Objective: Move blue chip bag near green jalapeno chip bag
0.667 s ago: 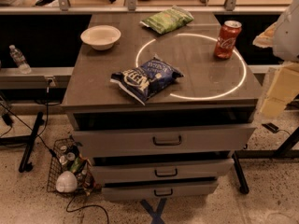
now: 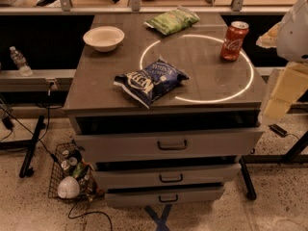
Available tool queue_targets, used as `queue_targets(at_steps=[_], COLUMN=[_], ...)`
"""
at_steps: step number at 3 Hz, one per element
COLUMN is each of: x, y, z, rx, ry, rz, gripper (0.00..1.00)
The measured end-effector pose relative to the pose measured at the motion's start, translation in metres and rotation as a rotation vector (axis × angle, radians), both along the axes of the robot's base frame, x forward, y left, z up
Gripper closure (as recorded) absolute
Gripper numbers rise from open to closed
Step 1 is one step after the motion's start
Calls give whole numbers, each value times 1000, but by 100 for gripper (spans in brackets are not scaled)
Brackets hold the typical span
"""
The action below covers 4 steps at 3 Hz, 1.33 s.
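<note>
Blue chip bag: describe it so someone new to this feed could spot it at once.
On the grey drawer cabinet's top, look at the front edge, crossing the lit white ring. The blue chip bag lies there, dark blue, crinkled, white lettering, unlike the light green bag at the back, the red can and white bowl. The gripper is beyond the top's right edge.

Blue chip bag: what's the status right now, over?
Gripper at far right, beside the table. Blue chip bag at front, untouched, apart from green jalapeno chip bag at back. Nothing between them.
</note>
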<state>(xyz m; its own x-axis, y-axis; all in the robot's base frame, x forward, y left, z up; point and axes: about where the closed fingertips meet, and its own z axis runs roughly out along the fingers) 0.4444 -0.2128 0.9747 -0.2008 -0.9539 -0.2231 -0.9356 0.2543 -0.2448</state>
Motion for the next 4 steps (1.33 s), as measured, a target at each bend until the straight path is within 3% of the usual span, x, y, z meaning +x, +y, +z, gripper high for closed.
queue_targets(at_steps=[1, 2, 4], x=[27, 78, 133], y=[30, 94, 179], z=[-28, -68, -106], rx=[68, 175, 283], ry=[14, -10, -55], rz=[77, 179, 259], gripper=[0, 0, 3])
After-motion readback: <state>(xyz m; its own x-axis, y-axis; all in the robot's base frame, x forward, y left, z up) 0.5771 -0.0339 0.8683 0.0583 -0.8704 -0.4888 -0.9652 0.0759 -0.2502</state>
